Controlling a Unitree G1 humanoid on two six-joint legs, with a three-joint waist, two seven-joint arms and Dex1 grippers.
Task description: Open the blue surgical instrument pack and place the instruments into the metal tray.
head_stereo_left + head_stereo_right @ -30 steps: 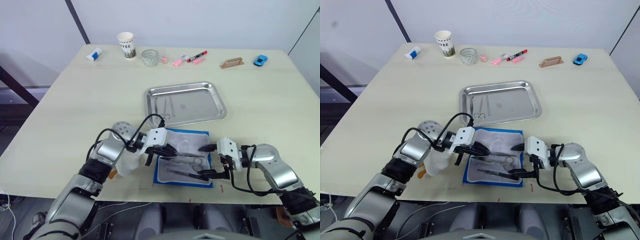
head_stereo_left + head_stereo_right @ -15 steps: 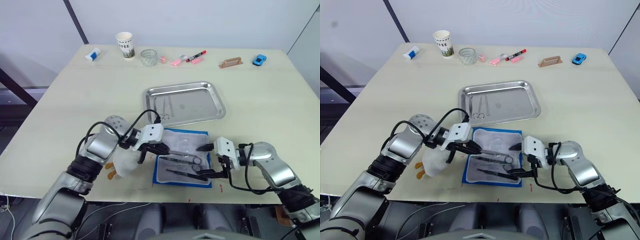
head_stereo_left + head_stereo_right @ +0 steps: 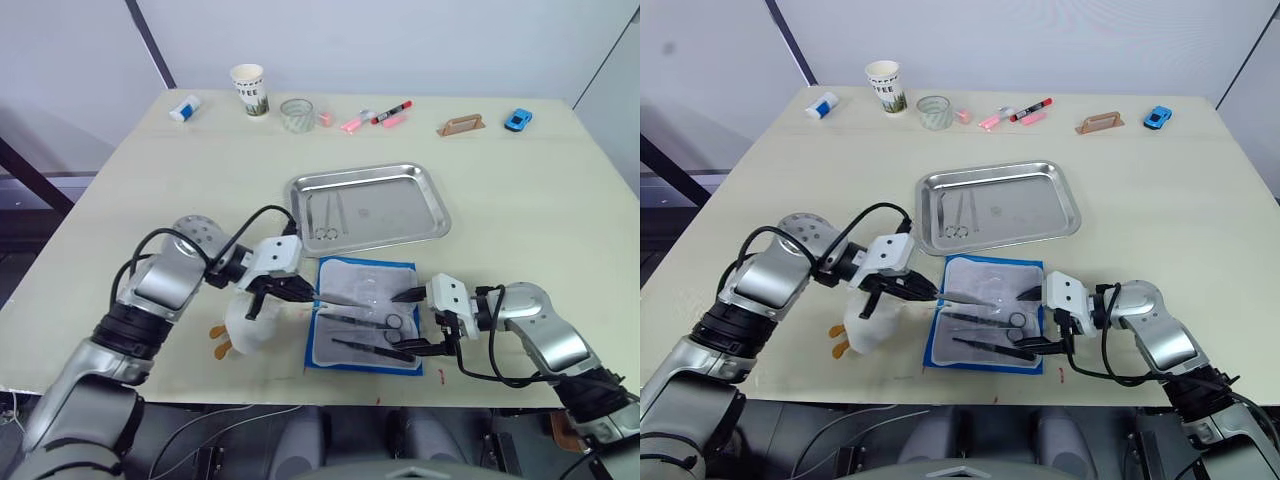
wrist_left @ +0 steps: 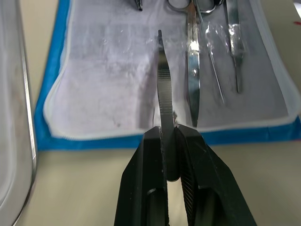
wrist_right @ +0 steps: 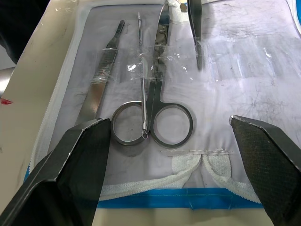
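Blue edging frames the opened surgical instrument pack [image 3: 365, 314], which lies flat near the table's [image 3: 520, 210] near edge, just near of the metal tray [image 3: 368, 207]. The left gripper [image 4: 165, 136] is clenched on a ridged steel forceps [image 4: 164, 89], whose tip hangs over the left part of the pale lining. On the lining lie scissors [image 5: 154, 115], a thin probe [image 5: 142, 89] and a scalpel handle [image 5: 104, 77], side by side. The right gripper [image 5: 169, 141] is spread wide at the pack's right end, grasping nothing. Three instruments [image 3: 329, 212] lie in the tray's left part.
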